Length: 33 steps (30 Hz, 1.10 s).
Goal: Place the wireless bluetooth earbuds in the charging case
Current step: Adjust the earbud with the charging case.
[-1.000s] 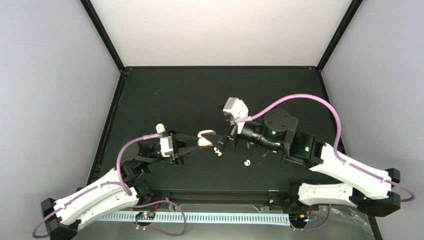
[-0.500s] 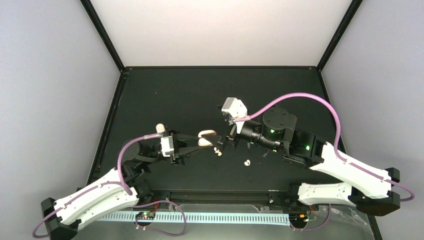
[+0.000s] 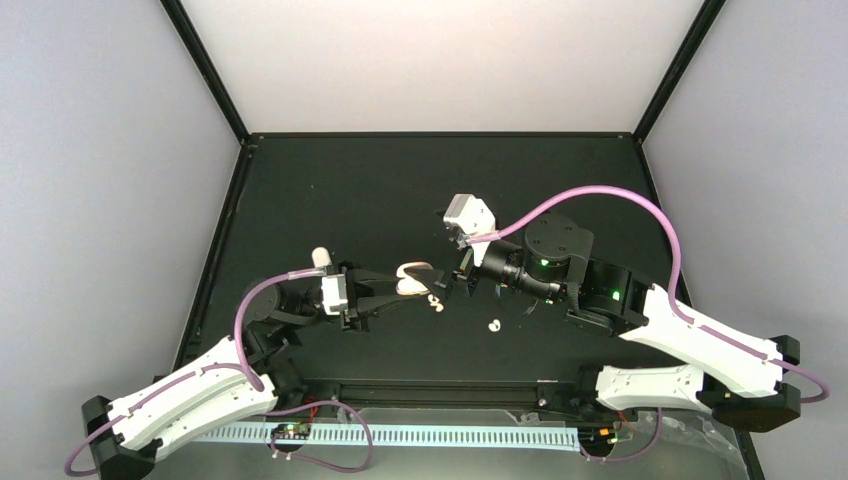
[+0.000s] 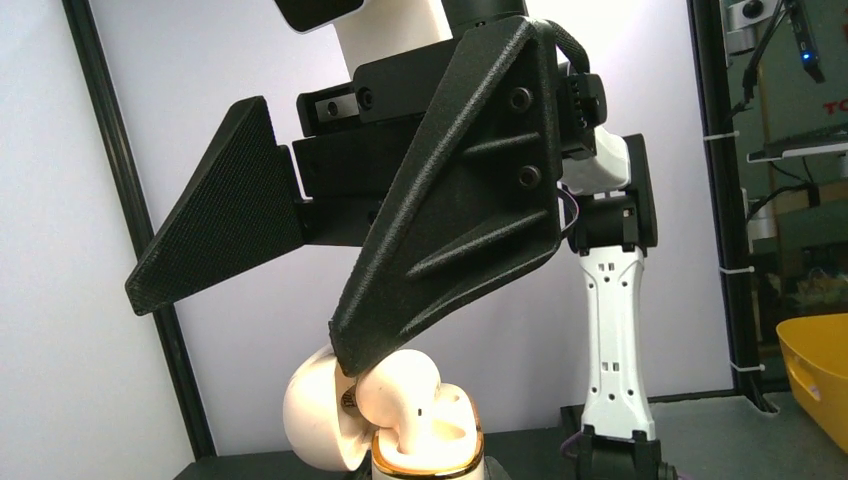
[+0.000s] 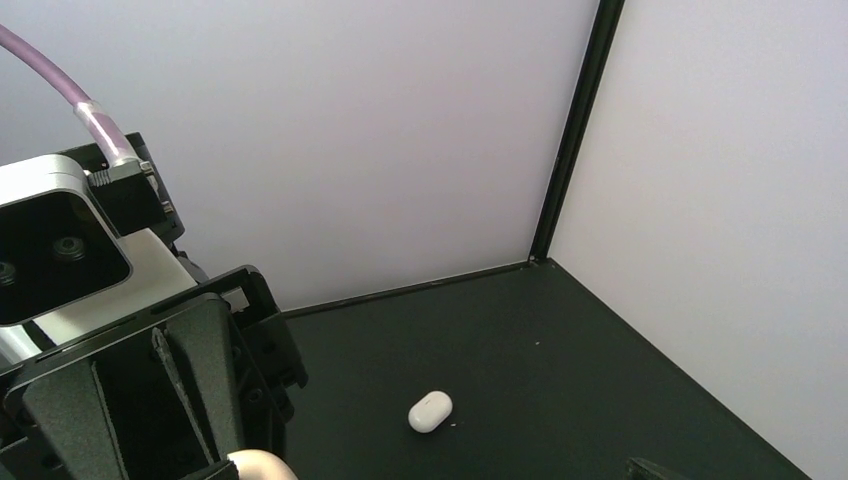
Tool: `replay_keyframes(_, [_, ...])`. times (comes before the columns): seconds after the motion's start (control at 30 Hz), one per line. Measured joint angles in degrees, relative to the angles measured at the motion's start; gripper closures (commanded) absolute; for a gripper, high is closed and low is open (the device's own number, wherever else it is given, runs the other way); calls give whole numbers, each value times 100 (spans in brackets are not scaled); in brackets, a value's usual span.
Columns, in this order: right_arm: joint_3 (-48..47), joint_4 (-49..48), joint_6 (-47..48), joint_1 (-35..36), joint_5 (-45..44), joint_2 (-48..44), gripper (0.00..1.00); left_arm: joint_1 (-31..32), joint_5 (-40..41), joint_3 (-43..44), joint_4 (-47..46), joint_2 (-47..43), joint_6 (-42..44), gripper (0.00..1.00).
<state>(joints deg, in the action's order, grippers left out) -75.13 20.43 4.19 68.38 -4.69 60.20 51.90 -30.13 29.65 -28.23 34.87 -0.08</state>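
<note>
1. A black table (image 3: pixel 400 190) is boxed in by pale walls (image 3: pixel 440 60) with black corner posts.
2. The case (image 3: pixel 410 285) sits near the middle of the table. It is upright with its lid swung open, and it shows a gold rim in the left wrist view.
3. The left gripper (image 3: pixel 392 288) reaches in from the left of the case. Its fingers are closed narrowly on the case body.
4. The right gripper (image 3: pixel 452 282) comes in from the right of the case with its fingers (image 4: pixel 450 220) spread wide and holding nothing.
5. In the left wrist view, the tip of the nearer right finger rests on a bean-shaped earbud (image 4: pixel 400 385). That earbud sits tilted in the mouth of the case and is not fully down in its well.
6. The other right finger stands apart, above and to the left of the case, touching nothing.
7. A loose earbud (image 3: pixel 436 303) lies on the table just beside the case, on its near right. It is too small to tell its shape.
8. Another loose earbud (image 3: pixel 492 325) lies farther to the near right of the case, well apart from it.
9. A white capsule (image 3: pixel 320 257) lies flat on the table, well to the left of the case, beyond the left wrist.
10. A yellow bin (image 4: pixel 815 370) shows outside the enclosure, far right of the case in the left wrist view.
</note>
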Motion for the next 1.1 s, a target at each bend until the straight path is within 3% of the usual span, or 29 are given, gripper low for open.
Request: replay_keyframes(1.1, [-94,529,238,0,15,-52,0,0,-247,0,129,-48,-140,98])
